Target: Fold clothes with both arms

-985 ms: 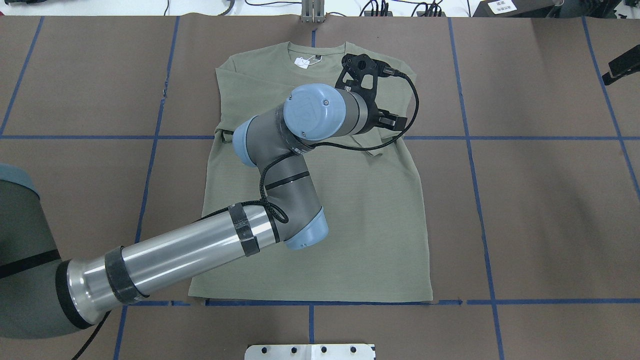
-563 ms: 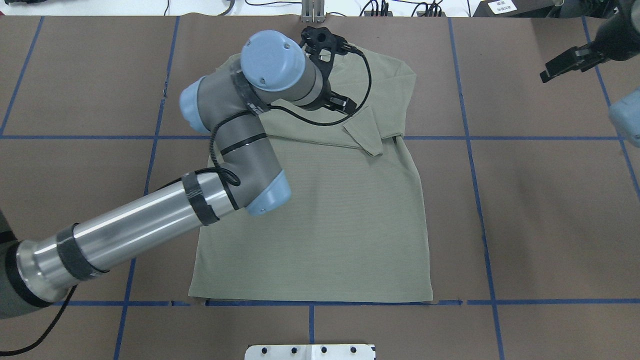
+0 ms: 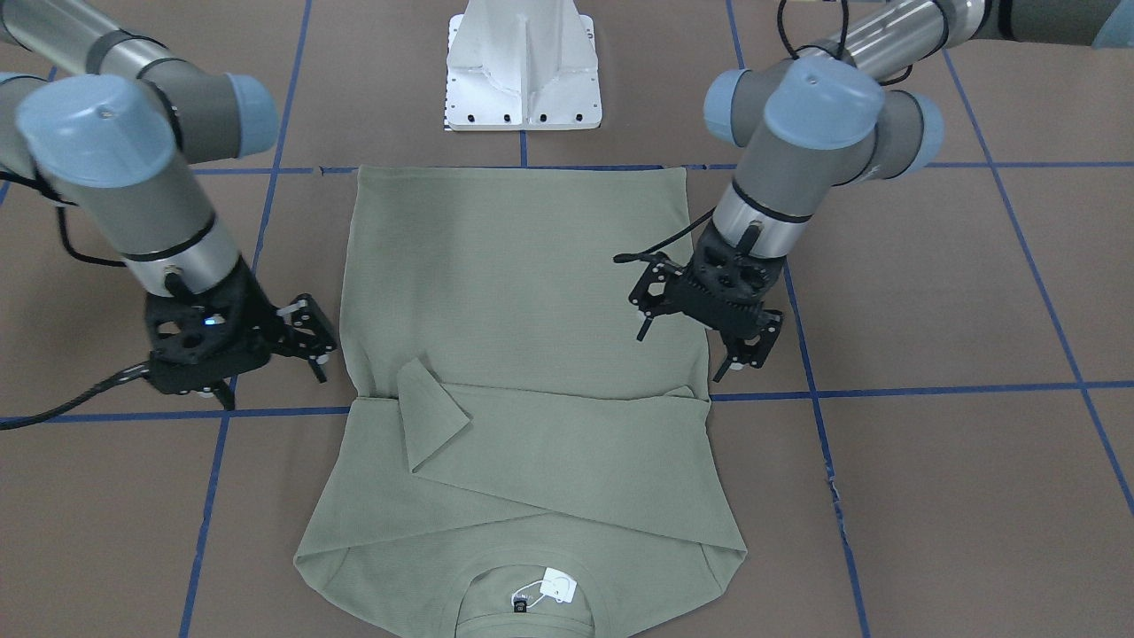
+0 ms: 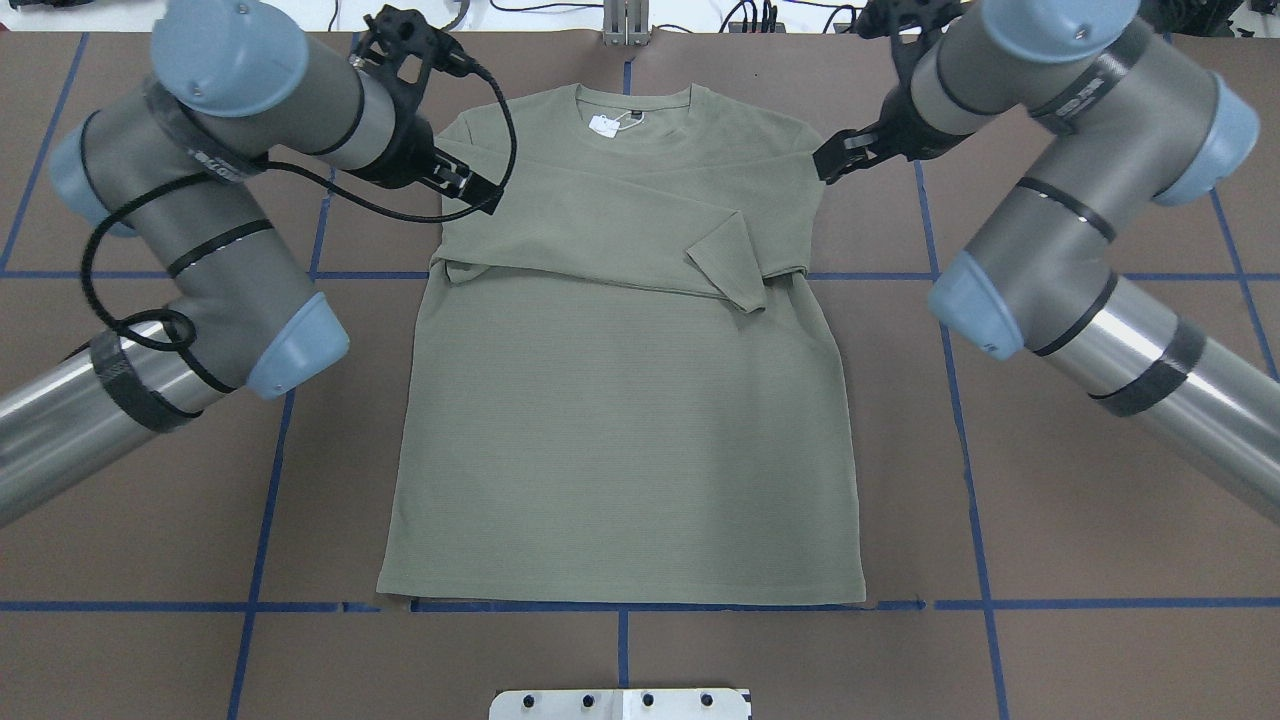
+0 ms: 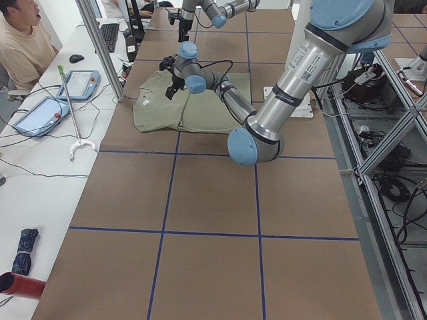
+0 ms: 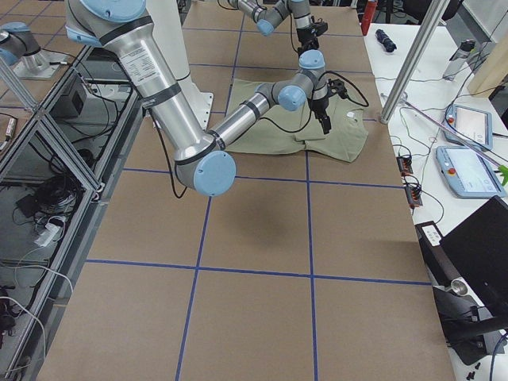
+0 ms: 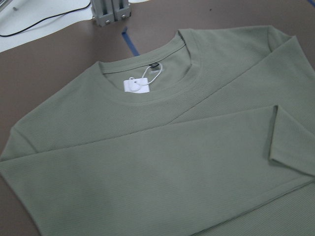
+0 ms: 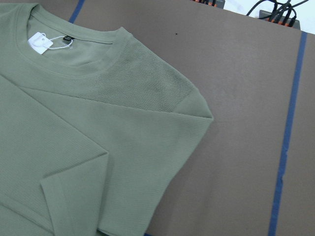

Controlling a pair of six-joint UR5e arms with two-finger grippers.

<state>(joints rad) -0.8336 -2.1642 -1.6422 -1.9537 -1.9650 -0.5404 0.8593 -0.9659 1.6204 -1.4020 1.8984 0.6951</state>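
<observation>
The sage-green shirt (image 4: 620, 420) lies flat and face up on the brown table, collar at the far edge, with a white tag (image 4: 603, 124) at the neckline. Both sleeves are folded across the chest, and one cuff (image 4: 728, 262) ends right of centre. My left gripper (image 4: 465, 185) hovers open just off the shirt's left shoulder and holds nothing. At the right shoulder my right gripper (image 4: 838, 158) is open and empty too. In the front-facing view the left gripper (image 3: 691, 346) and the right gripper (image 3: 275, 368) flank the folded sleeves. Both wrist views show the shirt (image 7: 147, 167) (image 8: 98, 147) and parts of the table, no fingers.
The white pedestal base (image 3: 523, 71) stands at the near table edge behind the hem. Blue tape lines (image 4: 960, 440) grid the brown cover. A metal post (image 4: 625, 25) and cables sit at the far edge. A person (image 5: 23, 47) sits at a side desk with tablets.
The left arm has swung off the shirt's chest to the left shoulder, leaving the sleeve lying across it. The right arm has come in from the right edge to the right shoulder.
</observation>
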